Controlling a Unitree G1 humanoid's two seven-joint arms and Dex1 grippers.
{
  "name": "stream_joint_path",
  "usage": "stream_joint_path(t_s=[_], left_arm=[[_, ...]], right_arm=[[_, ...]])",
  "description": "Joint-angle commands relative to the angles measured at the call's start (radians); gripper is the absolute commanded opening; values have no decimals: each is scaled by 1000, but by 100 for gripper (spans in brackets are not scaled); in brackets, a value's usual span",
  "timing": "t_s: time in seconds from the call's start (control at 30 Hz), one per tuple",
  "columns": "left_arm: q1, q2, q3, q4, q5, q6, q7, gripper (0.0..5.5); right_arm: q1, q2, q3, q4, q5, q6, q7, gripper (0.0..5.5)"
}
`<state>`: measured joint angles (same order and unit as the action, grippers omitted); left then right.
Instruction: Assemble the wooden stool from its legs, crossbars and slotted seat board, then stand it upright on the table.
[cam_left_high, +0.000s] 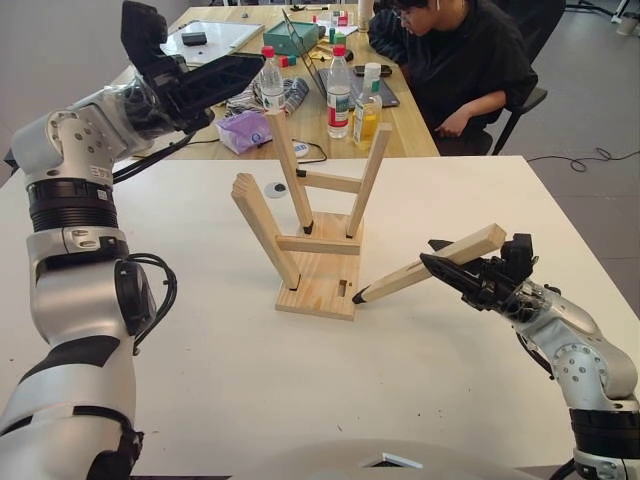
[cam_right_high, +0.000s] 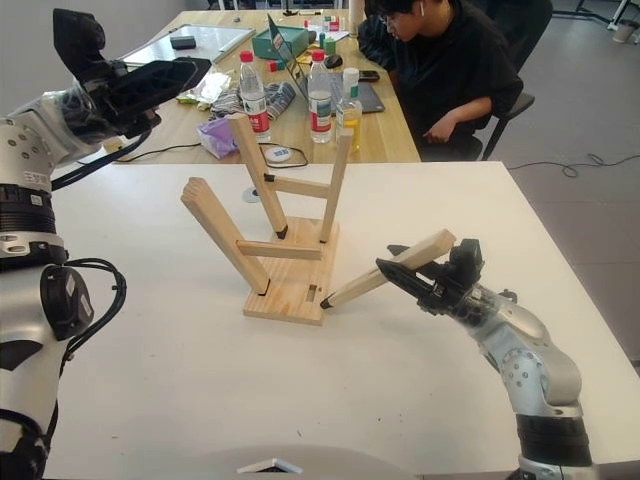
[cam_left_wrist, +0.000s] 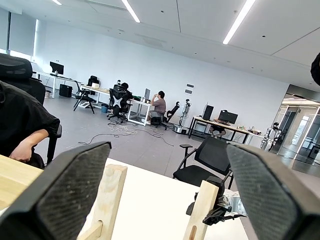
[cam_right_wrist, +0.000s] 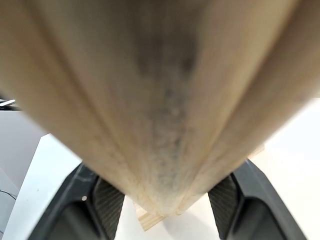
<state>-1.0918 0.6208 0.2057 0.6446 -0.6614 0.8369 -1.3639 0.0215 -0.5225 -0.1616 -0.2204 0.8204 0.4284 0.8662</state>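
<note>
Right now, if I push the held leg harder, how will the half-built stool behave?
Probably slides: the seat board lies unheld on the smooth table. It may tip too, since its fitted legs stand tall and lean.

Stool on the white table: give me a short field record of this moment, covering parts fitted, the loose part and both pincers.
seat board: flat on the white table, slots up
fitted: three legs standing in the board, with two crossbars, one still free at its right end
fourth leg: slanted, lower end at the board's near right corner
right pincer: shut on the fourth leg's upper end
left pincer: open, empty, raised at the far left
stage: fourth leg not yet upright
</note>
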Motion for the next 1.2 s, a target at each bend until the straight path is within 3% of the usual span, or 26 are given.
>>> stream_joint_path(t_s=[0.03,0.37,0.77,0.97,1.2], left_arm=[[0,0,12,-12,-9,12,9,424],[-4,2,14,-8,-10,14,3,424],[-14,-1,8,6,-6,12,-4,424],[-18,-5,3,10,-4,10,-7,424],[2,-10,9,-21,-21,28,6,424]], right_arm=[[-39,29,5,23,-25,1,-28,205],[-74,68,-22,20,16,5,-57,205],[-88,109,52,25,-47,-12,-46,205],[-42,45,133,70,-224,-92,29,205],[-67,-162,167,113,-278,-96,190,205]])
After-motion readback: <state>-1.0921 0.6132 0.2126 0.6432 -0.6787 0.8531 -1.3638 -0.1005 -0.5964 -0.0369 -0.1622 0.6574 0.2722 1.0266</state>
